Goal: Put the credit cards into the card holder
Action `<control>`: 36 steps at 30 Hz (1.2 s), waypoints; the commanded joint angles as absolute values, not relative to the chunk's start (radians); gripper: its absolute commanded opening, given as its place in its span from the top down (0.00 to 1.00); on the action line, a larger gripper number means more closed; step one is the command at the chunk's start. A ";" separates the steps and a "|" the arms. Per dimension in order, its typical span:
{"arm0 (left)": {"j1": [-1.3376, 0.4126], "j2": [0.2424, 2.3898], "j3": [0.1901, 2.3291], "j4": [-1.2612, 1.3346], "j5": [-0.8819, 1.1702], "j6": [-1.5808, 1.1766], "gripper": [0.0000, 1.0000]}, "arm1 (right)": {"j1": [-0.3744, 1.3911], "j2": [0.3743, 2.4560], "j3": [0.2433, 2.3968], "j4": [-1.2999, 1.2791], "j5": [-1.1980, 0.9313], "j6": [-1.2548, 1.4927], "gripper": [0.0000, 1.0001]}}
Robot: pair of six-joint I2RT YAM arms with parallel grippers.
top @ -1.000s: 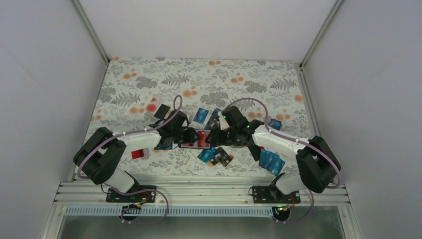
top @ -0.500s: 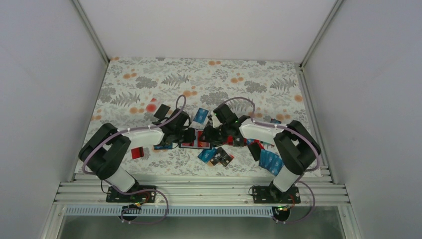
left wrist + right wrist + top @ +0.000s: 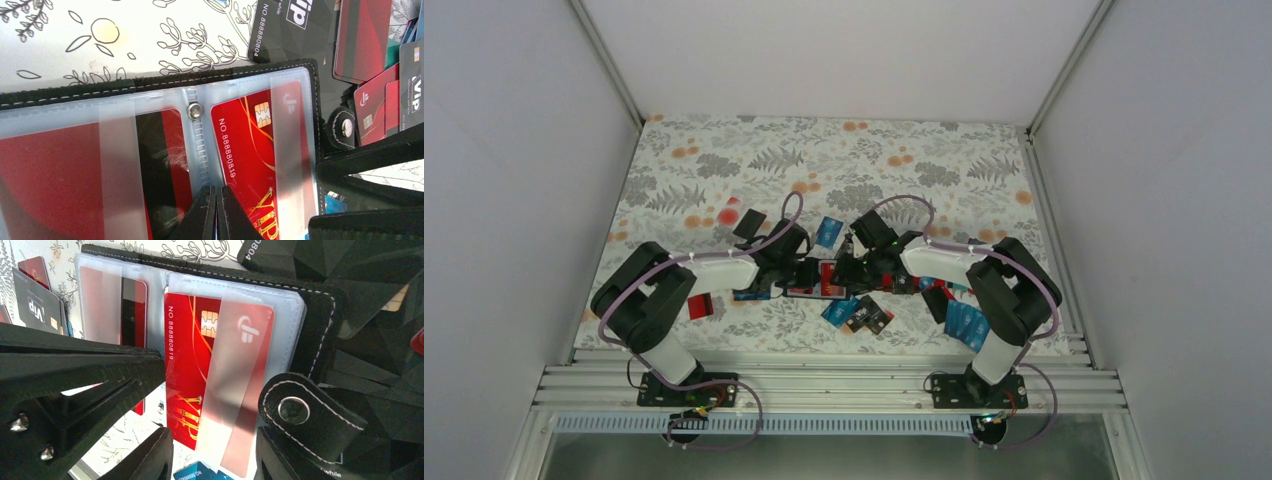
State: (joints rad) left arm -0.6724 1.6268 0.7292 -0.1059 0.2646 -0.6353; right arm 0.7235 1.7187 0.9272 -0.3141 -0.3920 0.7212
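The card holder [image 3: 824,278] lies open at the table's centre, its clear sleeves showing in the left wrist view [image 3: 150,105]. A red VIP card [image 3: 250,150] sits in its right sleeve, and a red card with a black stripe [image 3: 155,150] in the left one. My left gripper [image 3: 216,192] is shut, its tips pressed on the sleeve beside the spine. My right gripper [image 3: 212,460] is open, its fingers either side of the red VIP card's [image 3: 190,375] lower end, which sticks out of the sleeve. The two grippers, left [image 3: 806,272] and right [image 3: 852,272], meet over the holder.
Loose cards lie around: a blue one [image 3: 827,232] behind the holder, several [image 3: 856,314] in front, a blue stack [image 3: 969,325] at the right, red ones [image 3: 704,308] at the left. A slim black rectangle [image 3: 749,224] lies back left. The snap strap [image 3: 305,415] lies beside my right finger.
The right arm has folded in, its elbow swinging left and back, and its gripper has moved a little left over the holder. The left gripper has edged right.
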 commanded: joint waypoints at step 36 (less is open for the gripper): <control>-0.706 1.693 0.765 -0.104 0.259 -0.626 0.98 | 0.724 1.724 0.931 -0.340 -0.347 0.717 0.54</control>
